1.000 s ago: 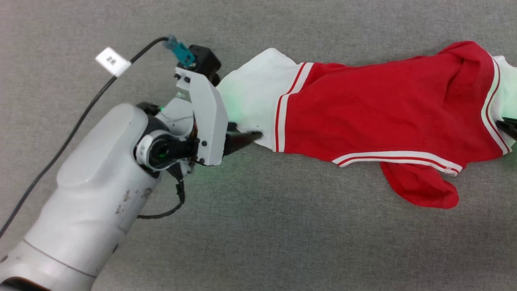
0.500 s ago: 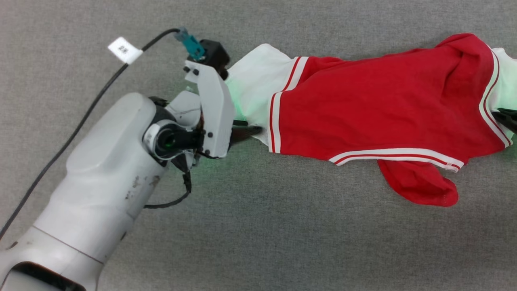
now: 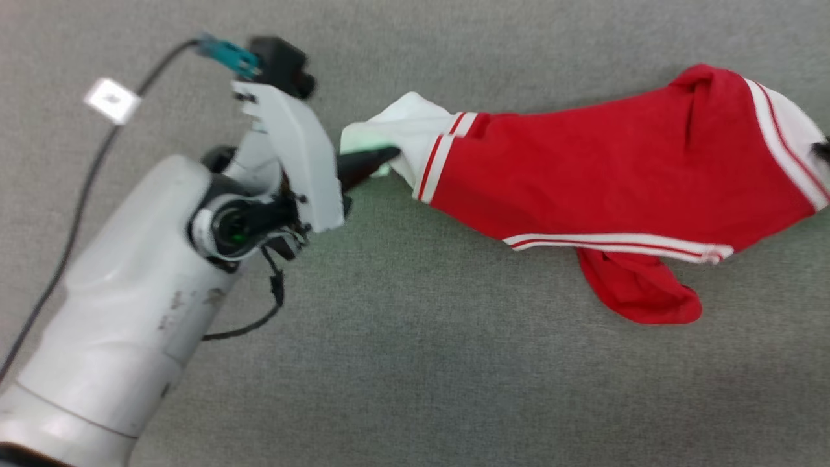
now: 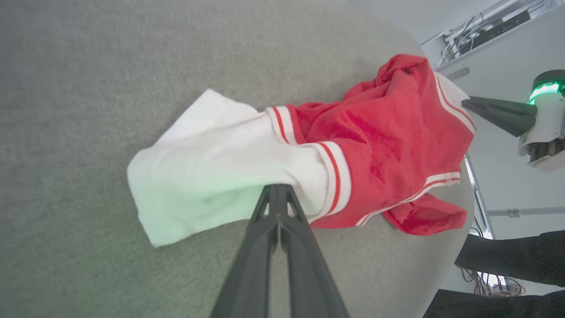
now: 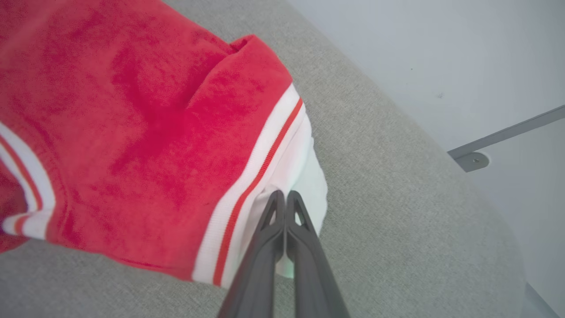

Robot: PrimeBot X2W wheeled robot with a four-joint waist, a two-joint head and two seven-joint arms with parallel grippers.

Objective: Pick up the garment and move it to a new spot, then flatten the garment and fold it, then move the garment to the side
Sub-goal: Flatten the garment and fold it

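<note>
Since half a second ago the left gripper [image 3: 382, 155] has snapped shut on the white end of the garment [image 3: 603, 168] and dragged it up and leftward. That flat panel is now bunched into a point, though the camera shifted too, so part of that is just the view moving. In the head view the garment lies stretched sideways across the gray table [image 3: 415, 383], with a red flap sticking out below the striped trim. The right gripper [image 3: 823, 150] is barely peeking in at the far white end. The left wrist view shows the left jaws clenched tight, with white cloth pinched at the tips and the panel hanging loose around them. Across the garment, the right gripper [image 4: 466, 103] pokes into the other white panel, and the table's rounded edge [image 4: 463, 198] sits just past that end. In the right wrist view those fingers [image 5: 270, 212] are pressed together on the white panel right beside the trim, and the table edge [image 5: 468, 190] curves close by on the right. Looks like only the grab is done: both ends are pinched and the lift is barely started. Moving, flattening, folding and shifting aside are all still left. There's plenty of bare table below and to the left in the head view. The right end is near the edge, so it's probably safer to carry away from there.
</note>
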